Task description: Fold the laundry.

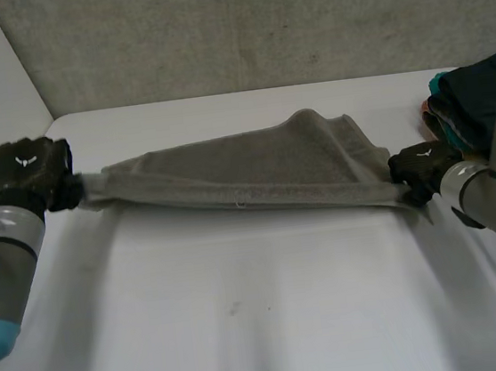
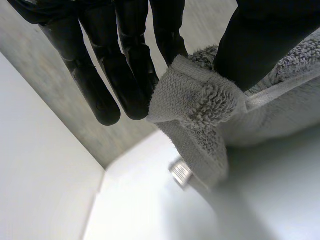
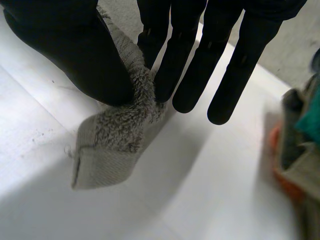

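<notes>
L hand (image 1: 26,166) + R hand (image 1: 420,164) each pinch towel (image 1: 255,171) corner, taut over bench (image 1: 244,311). Risk: shallow pinch, corner slips if pulled harder.

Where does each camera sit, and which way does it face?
Head view: behind and between the arms, looking down at the table; both arms show, left hand and right hand stretching a towel.
Left wrist view: on the left wrist, looking along the palm; its hand pinches a towel corner.
Right wrist view: on the right wrist; its hand pinches the other end, near a clothes pile.
Shared by all: the towel.
</notes>
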Tool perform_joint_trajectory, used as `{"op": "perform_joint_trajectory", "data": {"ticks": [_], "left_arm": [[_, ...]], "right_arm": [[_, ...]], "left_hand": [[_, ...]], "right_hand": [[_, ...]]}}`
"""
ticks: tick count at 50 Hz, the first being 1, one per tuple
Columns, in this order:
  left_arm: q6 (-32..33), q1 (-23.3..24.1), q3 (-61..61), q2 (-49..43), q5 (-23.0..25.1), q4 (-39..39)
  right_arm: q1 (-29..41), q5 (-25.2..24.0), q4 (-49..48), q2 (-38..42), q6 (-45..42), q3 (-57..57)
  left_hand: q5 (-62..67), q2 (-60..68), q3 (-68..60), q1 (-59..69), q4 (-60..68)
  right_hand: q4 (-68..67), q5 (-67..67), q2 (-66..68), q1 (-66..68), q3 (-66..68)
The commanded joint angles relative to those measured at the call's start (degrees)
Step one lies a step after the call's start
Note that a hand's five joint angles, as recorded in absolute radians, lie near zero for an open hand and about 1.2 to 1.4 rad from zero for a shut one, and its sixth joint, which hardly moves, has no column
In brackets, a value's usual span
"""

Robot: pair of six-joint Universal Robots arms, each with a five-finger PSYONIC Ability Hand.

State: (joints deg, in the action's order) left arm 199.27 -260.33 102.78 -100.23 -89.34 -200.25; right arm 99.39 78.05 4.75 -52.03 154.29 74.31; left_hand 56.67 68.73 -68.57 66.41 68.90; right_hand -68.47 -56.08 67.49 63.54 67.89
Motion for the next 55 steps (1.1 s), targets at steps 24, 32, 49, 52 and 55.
{"op": "perform_joint_trajectory", "data": {"ticks": [24,32,49,52,55], "left_arm": [[28.7,0.1,7.9,5.5,-0.9,15.9],[22.9,2.7,-4.4,-9.0,-1.4,9.3],[20.5,7.6,-29.0,-29.1,-13.1,9.1],[20.1,8.0,-30.6,-28.6,-13.1,8.9],[19.3,8.2,-30.6,-25.7,-13.0,8.9]], "right_arm": [[-1.0,5.8,11.3,-13.6,-27.6,12.4],[5.2,9.1,1.9,-0.9,-25.7,-1.3],[6.5,10.6,-17.6,16.0,-25.3,-18.8],[7.0,11.9,-18.6,15.1,-23.5,-19.2],[7.2,12.7,-18.3,13.0,-21.1,-18.3]], "left_hand": [[13.3,11.3,-11.4,13.6,11.1],[13.3,11.3,-11.4,13.6,11.1],[-54.3,-56.3,56.2,-54.0,-56.5],[-56.7,-58.7,58.6,-56.4,-58.9],[-56.7,-58.7,58.6,-56.4,-58.9]], "right_hand": [[-11.5,-13.9,12.5,16.5,12.1],[-11.5,-13.9,12.5,16.5,12.1],[58.5,56.1,-57.5,-53.5,-57.9],[58.5,56.1,-57.5,-53.5,-57.9],[58.5,56.1,-57.5,-53.5,-57.9]]}}
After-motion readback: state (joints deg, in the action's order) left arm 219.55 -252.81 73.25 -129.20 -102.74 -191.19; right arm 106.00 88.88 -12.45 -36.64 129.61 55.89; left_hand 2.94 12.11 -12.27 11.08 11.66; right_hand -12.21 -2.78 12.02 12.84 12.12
